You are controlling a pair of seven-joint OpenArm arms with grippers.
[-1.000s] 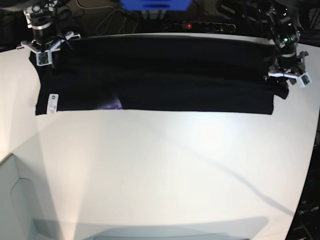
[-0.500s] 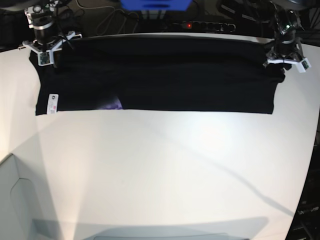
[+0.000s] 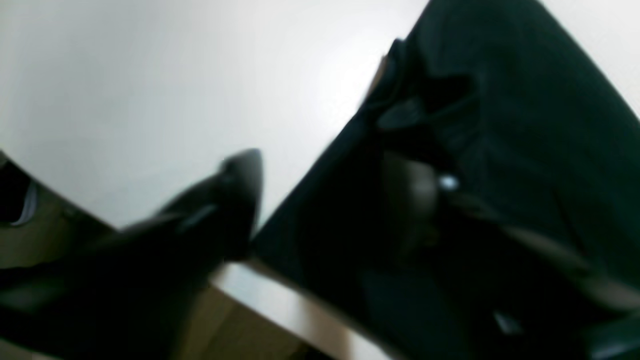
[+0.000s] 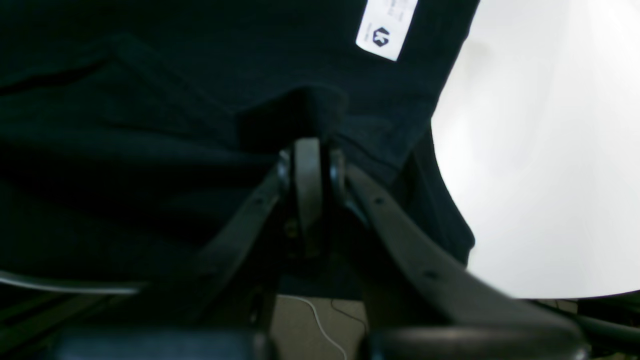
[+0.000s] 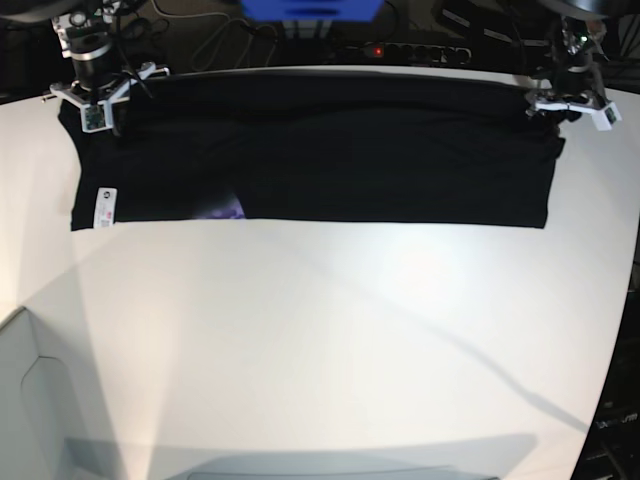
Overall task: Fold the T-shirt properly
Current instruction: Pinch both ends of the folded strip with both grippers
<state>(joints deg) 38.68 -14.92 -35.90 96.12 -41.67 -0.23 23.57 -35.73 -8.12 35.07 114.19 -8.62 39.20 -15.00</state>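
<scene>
White table (image 5: 320, 340), black T-shirt (image 5: 320, 150) spread along its far side.
One far corner is being gripped: cloth is pinched by the right gripper (image 4: 310, 150); the left gripper's (image 3: 330, 185) jaws are spread. Next, letting go seems needed.

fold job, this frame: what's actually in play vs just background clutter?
In play:
- T-shirt, spread flat along the far table edge
- right pincer, shut on a pinch of its cloth
- left pincer, at the opposite far corner, grip unclear

Background:
- table
- power strip
- blue object
</scene>
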